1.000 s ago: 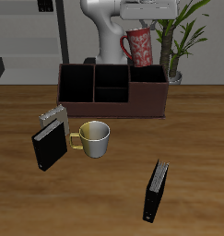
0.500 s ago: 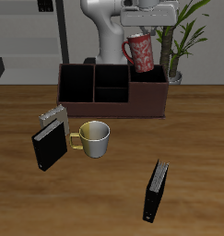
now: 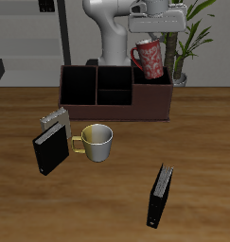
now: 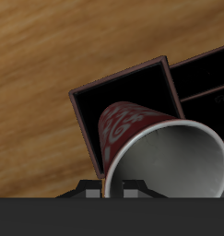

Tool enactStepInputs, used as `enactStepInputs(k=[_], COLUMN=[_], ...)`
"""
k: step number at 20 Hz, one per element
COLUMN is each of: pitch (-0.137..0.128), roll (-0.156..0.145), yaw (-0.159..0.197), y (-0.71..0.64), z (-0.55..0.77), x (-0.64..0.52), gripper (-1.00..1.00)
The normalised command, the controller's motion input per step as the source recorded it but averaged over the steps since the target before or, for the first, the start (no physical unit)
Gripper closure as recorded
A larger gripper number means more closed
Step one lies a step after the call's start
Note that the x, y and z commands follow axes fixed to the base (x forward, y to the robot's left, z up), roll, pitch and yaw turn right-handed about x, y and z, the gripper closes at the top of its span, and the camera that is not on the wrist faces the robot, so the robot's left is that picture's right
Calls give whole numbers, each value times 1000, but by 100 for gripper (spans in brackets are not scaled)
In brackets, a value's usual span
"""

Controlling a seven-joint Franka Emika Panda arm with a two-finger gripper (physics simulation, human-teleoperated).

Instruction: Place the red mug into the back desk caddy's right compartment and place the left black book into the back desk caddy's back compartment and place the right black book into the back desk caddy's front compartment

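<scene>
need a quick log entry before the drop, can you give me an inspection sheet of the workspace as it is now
surface: wooden table, no spills seen
job's things: red mug held tilted in the air above the right compartment of the back desk caddy; one black book stands beside the pale mug, the other black book stands nearer the table's front edge
clutter: pale mug with yellow handle; grey patterned book behind the first black book
end effector: end effector shut on the red mug's rim
cables: nothing seen
surroundings: potted plant behind the caddy
</scene>
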Motion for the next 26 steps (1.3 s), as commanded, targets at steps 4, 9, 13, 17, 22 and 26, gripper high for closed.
enactStepInputs(k=[4, 9, 13, 17, 22, 26], pitch=[18, 16, 32, 29, 20, 45], roll=[-10, 6, 6, 8, -11, 17], yaw=[-17, -13, -10, -19, -4, 4], y=[16, 55, 88, 10, -5, 144], z=[-107, -110, -229, -176, -205, -390], x=[178, 113, 78, 52, 128, 156], gripper=[100, 100, 100, 100, 100, 100])
